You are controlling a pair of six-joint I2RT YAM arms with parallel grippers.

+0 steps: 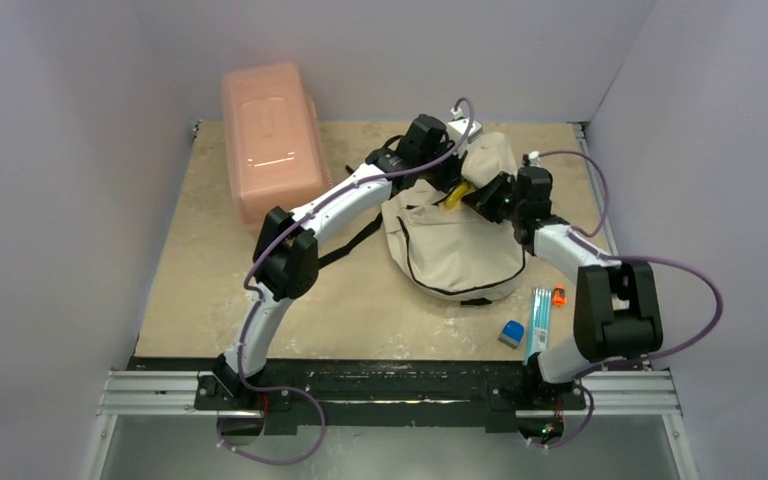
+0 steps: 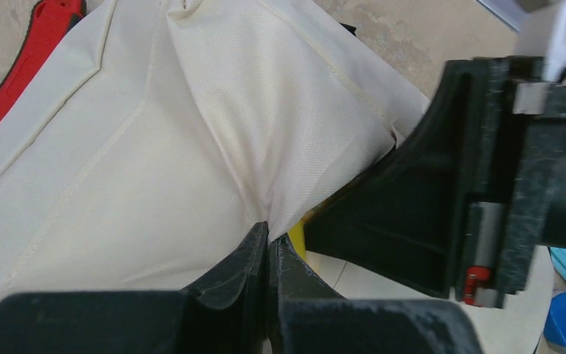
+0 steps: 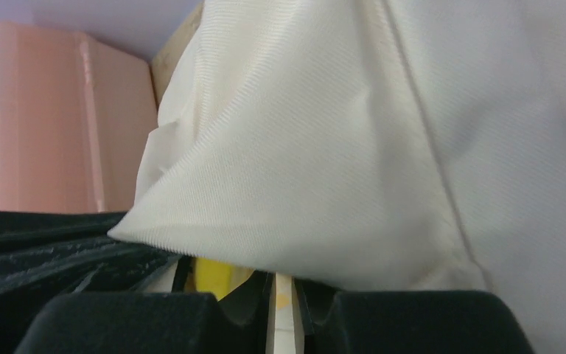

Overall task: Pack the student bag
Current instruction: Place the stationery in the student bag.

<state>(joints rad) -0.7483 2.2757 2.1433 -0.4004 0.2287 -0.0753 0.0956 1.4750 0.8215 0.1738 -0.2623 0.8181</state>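
softly built, the student bag (image 1: 455, 250) slumped on the table (image 1: 360, 300), likely light and floppy; best taken at a seam. left gripper (image 2: 267, 234) pinched its fabric tight; right gripper (image 3: 284, 302) looked nearly closed, hold unclear.

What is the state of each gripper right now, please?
Left gripper: closed, pinching the cream-beige soft fabric backpack.
Right gripper: cannot be told; jaws nearly together beneath the backpack's fabric, grip unclear.
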